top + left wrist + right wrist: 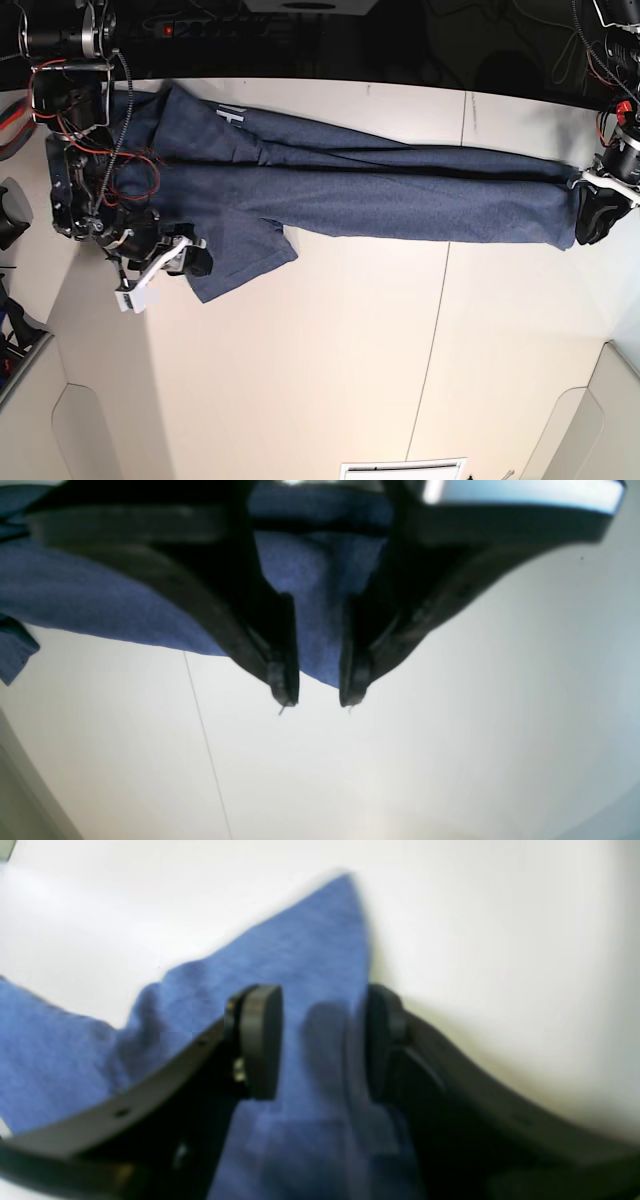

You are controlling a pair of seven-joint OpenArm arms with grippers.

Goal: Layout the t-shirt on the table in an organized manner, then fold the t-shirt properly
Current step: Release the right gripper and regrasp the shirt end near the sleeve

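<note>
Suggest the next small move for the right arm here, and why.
Probably close the right pincer on the t-shirt corner: it straddles fabric with a gap, while the left pincer is part open and empty above the cloth and the shirt lies stretched, bunched lengthwise.

Bare table (330,370) open across the near half, t-shirt (400,190) stretched as a long band along the far side, barring passage there, arms at both ends.
</note>
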